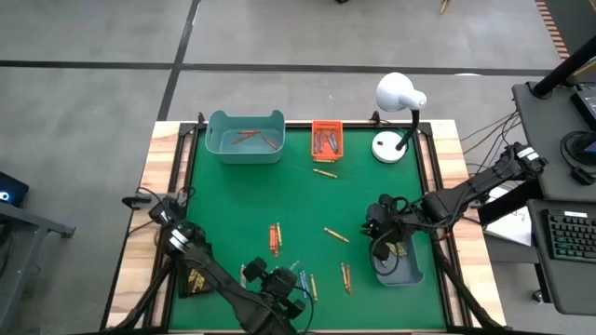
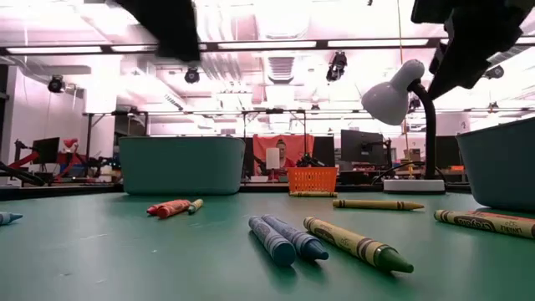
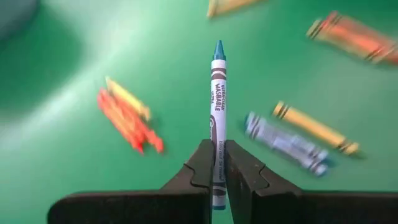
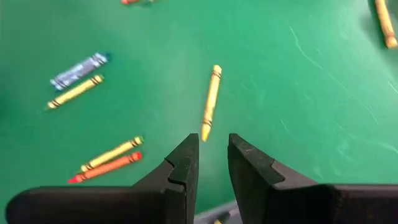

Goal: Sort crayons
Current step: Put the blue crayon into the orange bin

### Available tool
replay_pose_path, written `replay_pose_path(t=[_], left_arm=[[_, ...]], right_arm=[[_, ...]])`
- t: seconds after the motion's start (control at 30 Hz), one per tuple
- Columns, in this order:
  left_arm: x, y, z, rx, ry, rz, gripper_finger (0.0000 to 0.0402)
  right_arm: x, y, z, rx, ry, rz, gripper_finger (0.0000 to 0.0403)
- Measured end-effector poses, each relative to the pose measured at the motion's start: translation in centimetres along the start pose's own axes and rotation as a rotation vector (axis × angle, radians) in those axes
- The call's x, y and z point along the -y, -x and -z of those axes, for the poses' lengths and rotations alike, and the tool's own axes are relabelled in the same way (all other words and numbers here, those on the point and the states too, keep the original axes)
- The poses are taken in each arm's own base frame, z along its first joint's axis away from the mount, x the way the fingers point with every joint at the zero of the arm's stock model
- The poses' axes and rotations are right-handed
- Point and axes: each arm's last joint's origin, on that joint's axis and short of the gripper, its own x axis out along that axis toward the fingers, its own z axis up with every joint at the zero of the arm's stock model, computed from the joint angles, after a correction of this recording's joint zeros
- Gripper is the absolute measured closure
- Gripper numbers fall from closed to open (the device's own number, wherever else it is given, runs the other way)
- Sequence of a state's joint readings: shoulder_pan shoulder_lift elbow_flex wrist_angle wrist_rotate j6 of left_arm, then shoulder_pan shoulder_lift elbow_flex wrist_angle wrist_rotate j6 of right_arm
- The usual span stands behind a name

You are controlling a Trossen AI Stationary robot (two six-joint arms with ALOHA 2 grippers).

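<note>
Green felt covers the tabletop [image 1: 233, 200], framed in pale wood, with a white desk lamp [image 1: 399, 98] at the far right corner and a busy workshop visible beyond it in the low view. At the far edge stand a teal bin [image 1: 245, 136], with a few reddish crayons inside, and a small orange basket [image 1: 327, 138]; a grey-blue bin [image 1: 400, 267] sits near the right edge.

Crayons lie loose across the felt: an orange-red pair [image 1: 275, 238] left of centre, a yellow one [image 1: 336, 234] mid-table, another [image 1: 324, 172] just in front of the orange basket, one more [image 1: 345, 276] nearer, and a few by the left arm at the near edge.

At that near edge the left gripper [image 3: 217, 177] is clamped on a blue crayon [image 3: 217, 118], holding it by the lower part with the tip pointing away, clear of the felt. Just left of the grey-blue bin, the right gripper [image 4: 213, 158] hangs empty with its jaws a narrow gap apart.

Such crayons are judged light and stiff but brittle: wax snaps under a hard squeeze or sideways bending. The paper wrapper gives the pads friction, while the bare tip is slick and chips easily. A hold across the wrapped middle would balance best; the present low grip leaves a long free end, so the crayon could pivot if knocked. Being round, each may roll when nudged or dropped flat.
</note>
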State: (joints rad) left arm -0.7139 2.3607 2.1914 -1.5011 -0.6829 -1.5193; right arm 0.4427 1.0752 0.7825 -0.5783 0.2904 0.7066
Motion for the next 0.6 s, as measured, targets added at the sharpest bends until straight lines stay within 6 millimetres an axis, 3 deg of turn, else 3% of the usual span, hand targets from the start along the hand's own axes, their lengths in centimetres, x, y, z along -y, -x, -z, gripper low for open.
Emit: replay_pose_path(t=[0.33,0.6], left_arm=[[-4.9,7.6,-4.7,0.395,-0.185,0.064,0.0401],[-9.6,9.8,-5.6,0.471,-0.317,0.028,0.0401]], right_arm=[[-1.8,-0.1,-2.3,0.255,0.177,-0.128,0.0323],[-3.0,-1.1,-4.4,0.461,0.315,-0.174,0.0333]])
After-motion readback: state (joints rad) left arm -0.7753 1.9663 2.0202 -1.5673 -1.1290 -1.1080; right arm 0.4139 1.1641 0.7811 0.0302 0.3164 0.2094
